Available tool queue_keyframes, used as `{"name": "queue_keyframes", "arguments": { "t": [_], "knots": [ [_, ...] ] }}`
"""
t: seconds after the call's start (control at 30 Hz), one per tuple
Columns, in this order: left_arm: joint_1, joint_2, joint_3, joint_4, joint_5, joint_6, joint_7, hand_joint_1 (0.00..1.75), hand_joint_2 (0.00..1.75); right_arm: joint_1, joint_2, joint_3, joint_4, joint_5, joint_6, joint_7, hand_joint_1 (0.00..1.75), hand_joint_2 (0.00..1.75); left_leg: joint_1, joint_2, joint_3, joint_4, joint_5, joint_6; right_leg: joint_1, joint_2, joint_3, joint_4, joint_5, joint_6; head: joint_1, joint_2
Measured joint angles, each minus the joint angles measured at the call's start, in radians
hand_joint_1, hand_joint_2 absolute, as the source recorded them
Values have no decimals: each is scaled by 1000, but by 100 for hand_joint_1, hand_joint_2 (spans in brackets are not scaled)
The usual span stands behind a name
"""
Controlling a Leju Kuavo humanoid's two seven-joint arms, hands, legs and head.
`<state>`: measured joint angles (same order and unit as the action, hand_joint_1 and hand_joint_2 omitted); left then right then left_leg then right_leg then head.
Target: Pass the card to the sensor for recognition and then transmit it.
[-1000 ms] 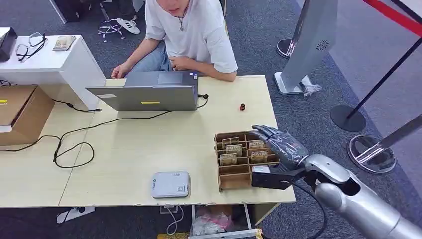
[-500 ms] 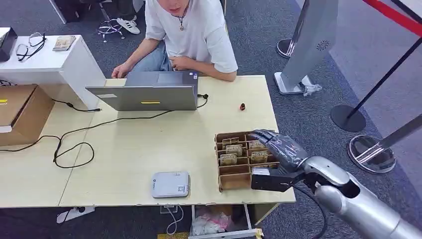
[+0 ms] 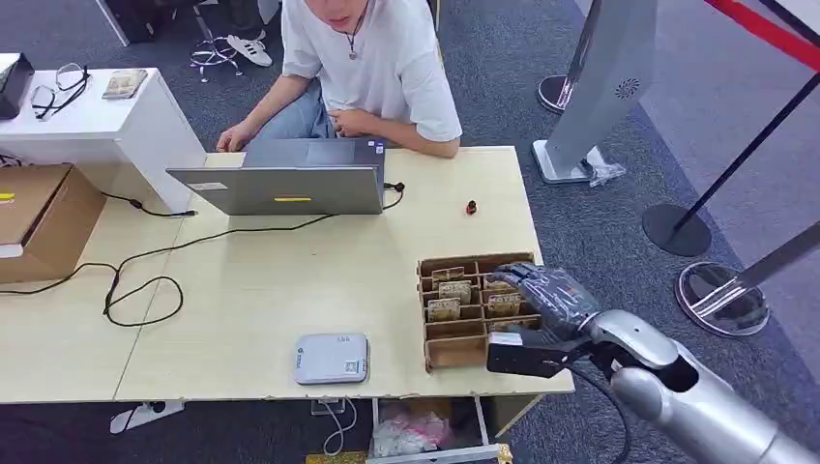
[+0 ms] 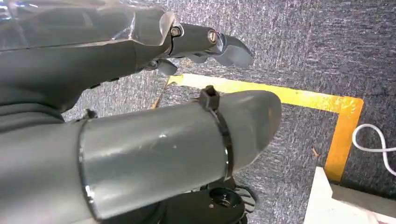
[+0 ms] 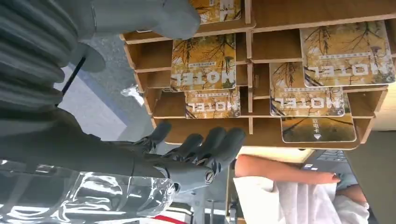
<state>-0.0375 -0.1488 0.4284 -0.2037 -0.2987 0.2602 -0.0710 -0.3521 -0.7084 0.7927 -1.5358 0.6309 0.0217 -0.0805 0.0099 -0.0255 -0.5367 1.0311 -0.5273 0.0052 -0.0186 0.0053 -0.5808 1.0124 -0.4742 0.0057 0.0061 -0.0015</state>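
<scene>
Hotel cards [image 3: 454, 291] standing in the slots of a wooden card rack [image 3: 456, 346] at the near right corner of the counter [image 3: 290, 290], several yellow-printed faces visible in the right wrist view [image 5: 204, 63]. Right hand [image 3: 543, 292] now lower and nearer than a second ago, drawn back from the rack's far right corner to hover over its right-hand column, beside the right edge; rack, cards and everything else on the counter unmoved. Fingers [image 5: 215, 147] loosely curved and apart, reaching past the rack's far edge in the wrist view, thumb [image 5: 154, 18] spread wide over the slots, nothing held; contact with the cards cannot be told. Silver forearm coming in from the lower right, wrist bent so the palm faces down over the rack. Grey card sensor [image 3: 332, 358] lying flat near the front edge of the counter, left of the rack and apart from it. Further back, an open laptop [image 3: 290, 179] with a black cable [image 3: 145, 275] looping across the counter, and a person in a white shirt [image 3: 372, 68] seated behind it. Left hand [image 4: 140, 51] hanging over grey carpet crossed by yellow floor tape [image 4: 299, 100], fingers extended and apart, empty.
</scene>
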Motion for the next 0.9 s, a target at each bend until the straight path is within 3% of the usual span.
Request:
{"name": "queue_keyframes", "arguments": {
  "t": [0.5, 0.7, 0.77, 0.9],
  "knots": [
    [0, 0, 0, 0, -6, -2, 0, 0, 0, -41, 72, 2, 85, 31, 17, -16, 56, 175, 0, 0, 0, 0, 0, 0, 0, 0, 0, 0, 0, 0, 0, 0],
    [0, 0, 0, 0, -3, -2, 0, 0, 0, -66, 103, 9, 129, 39, 21, -18, 61, 175, 0, 0, 0, 0, 0, 0, 0, 0, 0, 0, 0, 0, 0, 0],
    [0, 0, 0, 0, -2, -2, 0, 0, 0, -71, 112, 9, 138, 40, 21, -18, 72, 175, 0, 0, 0, 0, 0, 0, 0, 0, 0, 0, 0, 0, 0, 0],
    [0, 0, 0, 0, 0, -2, 0, 0, 0, -79, 122, 9, 152, 41, 20, -18, 72, 175, 0, 0, 0, 0, 0, 0, 0, 0, 0, 0, 0, 0, 0, 0]
  ]
}}
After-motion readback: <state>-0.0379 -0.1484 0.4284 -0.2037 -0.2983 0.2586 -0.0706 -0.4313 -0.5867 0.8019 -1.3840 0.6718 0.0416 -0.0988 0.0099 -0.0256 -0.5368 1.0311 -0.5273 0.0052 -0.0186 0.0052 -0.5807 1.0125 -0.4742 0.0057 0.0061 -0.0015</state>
